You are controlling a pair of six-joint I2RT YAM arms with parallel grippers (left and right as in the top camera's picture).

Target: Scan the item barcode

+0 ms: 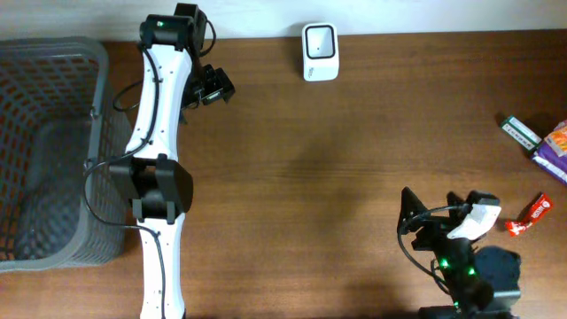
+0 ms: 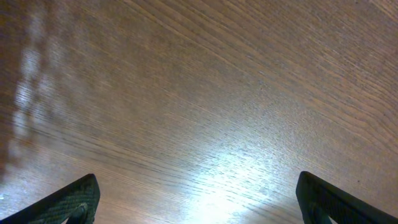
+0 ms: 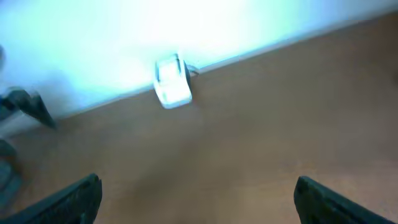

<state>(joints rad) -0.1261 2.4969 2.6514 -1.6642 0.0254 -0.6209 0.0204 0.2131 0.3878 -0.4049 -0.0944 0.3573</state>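
The white barcode scanner point(image 1: 320, 51) stands at the table's far edge; the right wrist view shows the scanner point(image 3: 172, 83) blurred, far ahead. Three items lie at the right edge: a green pack point(image 1: 520, 131), a purple pack point(image 1: 555, 146) and a small red packet point(image 1: 530, 214). My right gripper point(image 1: 434, 206) is low on the right, just left of the red packet, open and empty point(image 3: 198, 202). My left gripper point(image 1: 211, 87) hovers at the far left, well left of the scanner, open over bare wood point(image 2: 199, 205).
A grey plastic basket point(image 1: 99, 62) fills the left edge of the table, beside the left arm point(image 1: 158, 186). The wall runs along the far edge behind the scanner. Brown wood lies between the two arms.
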